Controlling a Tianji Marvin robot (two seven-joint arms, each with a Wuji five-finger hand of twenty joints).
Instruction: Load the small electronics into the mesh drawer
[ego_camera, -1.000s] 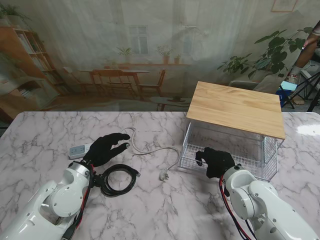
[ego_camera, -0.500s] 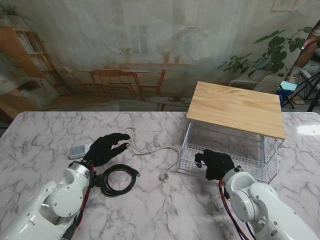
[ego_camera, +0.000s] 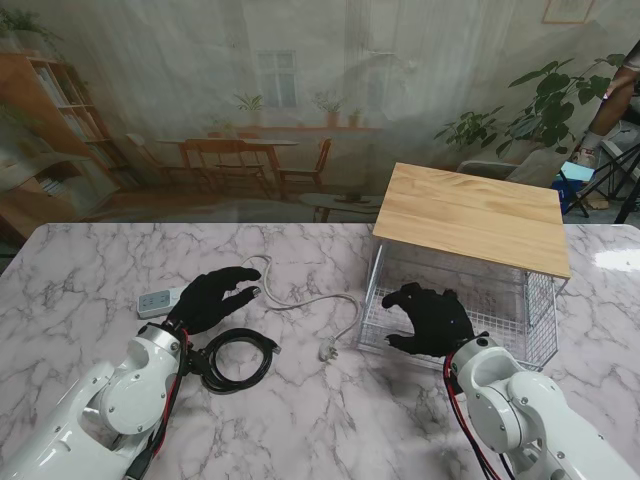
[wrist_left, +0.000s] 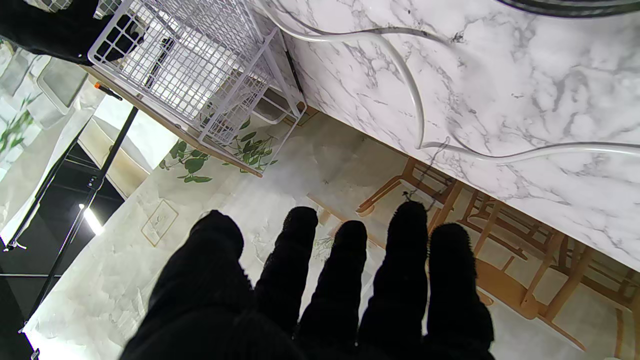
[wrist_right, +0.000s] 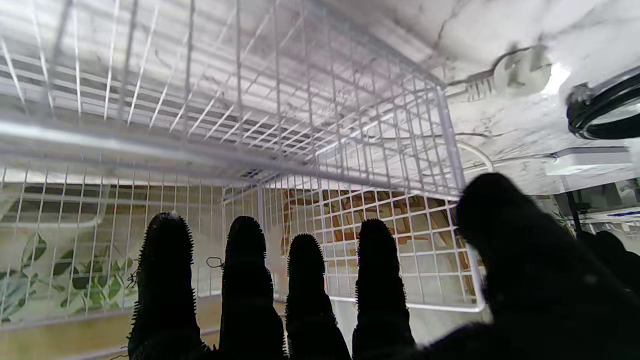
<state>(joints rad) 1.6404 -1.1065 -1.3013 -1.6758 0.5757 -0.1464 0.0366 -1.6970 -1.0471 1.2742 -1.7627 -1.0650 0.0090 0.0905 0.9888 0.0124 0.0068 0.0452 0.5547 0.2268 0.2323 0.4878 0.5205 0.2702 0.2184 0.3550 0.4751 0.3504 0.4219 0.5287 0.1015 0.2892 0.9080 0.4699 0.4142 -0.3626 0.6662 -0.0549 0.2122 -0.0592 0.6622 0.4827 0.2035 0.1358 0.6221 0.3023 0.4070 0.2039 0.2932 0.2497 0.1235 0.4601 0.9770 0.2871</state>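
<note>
The white mesh drawer (ego_camera: 520, 310) stands pulled out under a wooden-topped rack (ego_camera: 470, 215) on the right; its wire walls (wrist_right: 280, 150) fill the right wrist view. My right hand (ego_camera: 428, 318) hovers over the drawer's near left corner, fingers (wrist_right: 305, 285) spread, holding nothing. My left hand (ego_camera: 212, 298) is open above the table beside a white power strip (ego_camera: 157, 301); its fingers (wrist_left: 345, 280) are straight and empty. A white cable (ego_camera: 310, 298) runs to a white plug (ego_camera: 327, 352). A black coiled cable (ego_camera: 238, 360) lies by my left wrist.
The marble table (ego_camera: 90, 280) stretches to the left and far side. The white cable (wrist_left: 420, 110) snakes across it near the far edge. A painted backdrop hangs behind the table, and a tripod stands at the far right.
My right hand has risen from the drawer's front edge, moved farther over the drawer and spread its fingers. The left hand has stayed where it was.
</note>
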